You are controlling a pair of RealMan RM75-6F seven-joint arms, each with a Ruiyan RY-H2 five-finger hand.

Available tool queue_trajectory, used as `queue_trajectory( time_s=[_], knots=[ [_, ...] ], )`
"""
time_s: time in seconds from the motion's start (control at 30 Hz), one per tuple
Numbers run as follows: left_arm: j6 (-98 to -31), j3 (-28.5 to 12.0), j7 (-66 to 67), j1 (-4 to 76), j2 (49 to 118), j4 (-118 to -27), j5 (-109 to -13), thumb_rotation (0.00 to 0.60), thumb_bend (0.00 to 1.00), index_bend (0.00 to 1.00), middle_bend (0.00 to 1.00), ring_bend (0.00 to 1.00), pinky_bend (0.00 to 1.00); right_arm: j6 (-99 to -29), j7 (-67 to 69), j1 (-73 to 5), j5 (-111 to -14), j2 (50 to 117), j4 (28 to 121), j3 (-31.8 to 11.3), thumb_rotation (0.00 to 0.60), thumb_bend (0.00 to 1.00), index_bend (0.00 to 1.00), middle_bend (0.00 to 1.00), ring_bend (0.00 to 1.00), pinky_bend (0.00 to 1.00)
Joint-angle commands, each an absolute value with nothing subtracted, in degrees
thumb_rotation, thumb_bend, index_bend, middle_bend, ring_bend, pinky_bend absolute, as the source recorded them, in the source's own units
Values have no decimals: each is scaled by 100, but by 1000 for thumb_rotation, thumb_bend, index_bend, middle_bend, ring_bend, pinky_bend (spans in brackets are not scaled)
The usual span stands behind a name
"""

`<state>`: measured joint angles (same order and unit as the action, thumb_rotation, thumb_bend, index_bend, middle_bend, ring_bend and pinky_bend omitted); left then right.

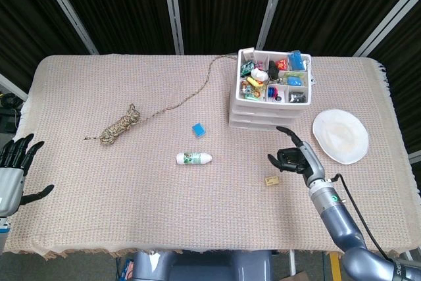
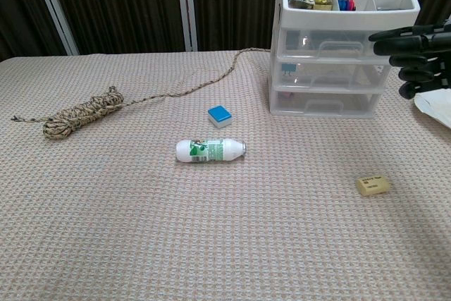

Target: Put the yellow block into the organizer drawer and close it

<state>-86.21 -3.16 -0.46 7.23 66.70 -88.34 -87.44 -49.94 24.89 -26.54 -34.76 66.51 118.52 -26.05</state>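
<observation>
A lab-like test booth: black curtains (image 1: 217,4) on metal poles behind a cloth-covered table (image 1: 99,169).

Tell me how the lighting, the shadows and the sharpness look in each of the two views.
Head view: even, soft light, faint shadows, the woven beige tablecloth sharp. Chest view: equally even, the clear plastic drawer organizer shows mild reflections, the black right hand is cut by the frame edge, little blur.

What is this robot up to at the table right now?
The right robot hand hangs open in front of the organizer, holding nothing. The yellow block lies untouched on the cloth just beside it, and all the drawers look shut. The left robot hand sits open at the table's left edge. A bottle, rope and plate lie around.
</observation>
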Motion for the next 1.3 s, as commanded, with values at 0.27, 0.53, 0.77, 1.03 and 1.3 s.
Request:
queue_trajectory(
  time_s=[0.27, 0.53, 0.77, 1.03, 1.3],
  knots=[
    [-8602, -311, -72, 728, 6661, -8835, -8742, 600, 159, 106, 0, 0, 0, -4858, 2665, -3113, -2664, 7055, 11464, -2696, 600, 233, 146, 843, 826, 663],
    [-8578, -312, -84, 736, 6653, -8842, -8729, 600, 160, 106, 0, 0, 0, -4957, 2572, -3424, -2236, 7388, 11122, -2703, 600, 232, 146, 843, 825, 663],
    [-8569, -308, -85, 738, 6643, -8858, -8727, 600, 158, 106, 0, 0, 0, -5080, 2568, -3580, -1982, 7631, 10897, -2798, 600, 233, 146, 843, 826, 663],
    [-8559, -310, -89, 740, 6642, -8862, -8716, 600, 161, 106, 0, 0, 0, -5272, 2610, -3682, -1748, 7911, 10588, -2954, 600, 233, 146, 843, 826, 663],
    [-8548, -312, -88, 740, 6637, -8883, -8697, 600, 160, 107, 0, 0, 0, -5263, 2564, -3825, -1424, 8106, 10276, -3127, 600, 233, 146, 843, 826, 663]
  ],
)
